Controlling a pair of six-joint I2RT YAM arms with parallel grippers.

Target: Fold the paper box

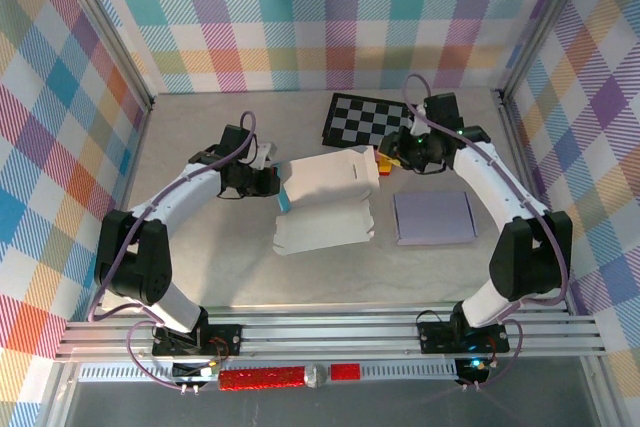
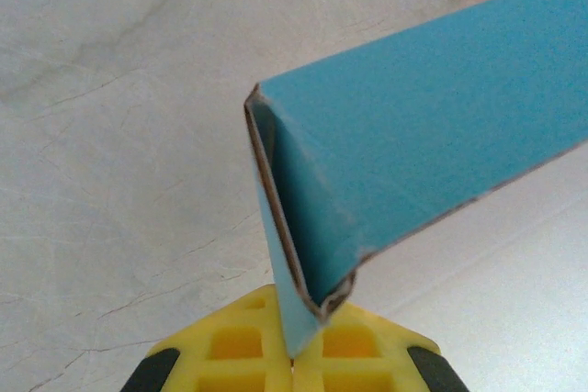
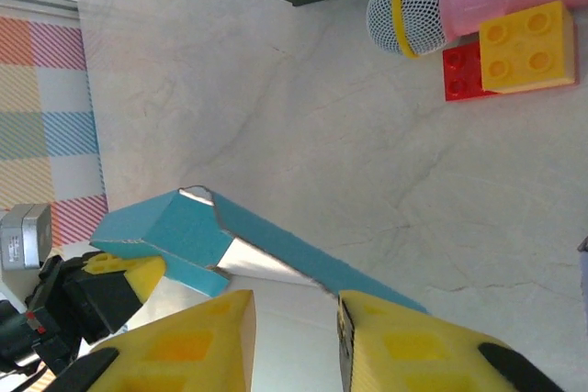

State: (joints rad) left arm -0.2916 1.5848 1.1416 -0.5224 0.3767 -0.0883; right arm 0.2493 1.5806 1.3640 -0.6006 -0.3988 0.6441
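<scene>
Item: paper box (image 1: 325,192), judged light, thin card, easily creased; take by wall edges; left gripper (image 2: 296,351) pinching its corner; right gripper (image 3: 294,309) jaws apart beside wall

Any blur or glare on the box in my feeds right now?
Left wrist: paper box edge sharp, left fingers slightly soft. Right wrist: right fingers blurred up close, microphone and bricks crisp, box's white panel bright. Top external: even light, white box face nearly washed out, shadows soft.
</scene>
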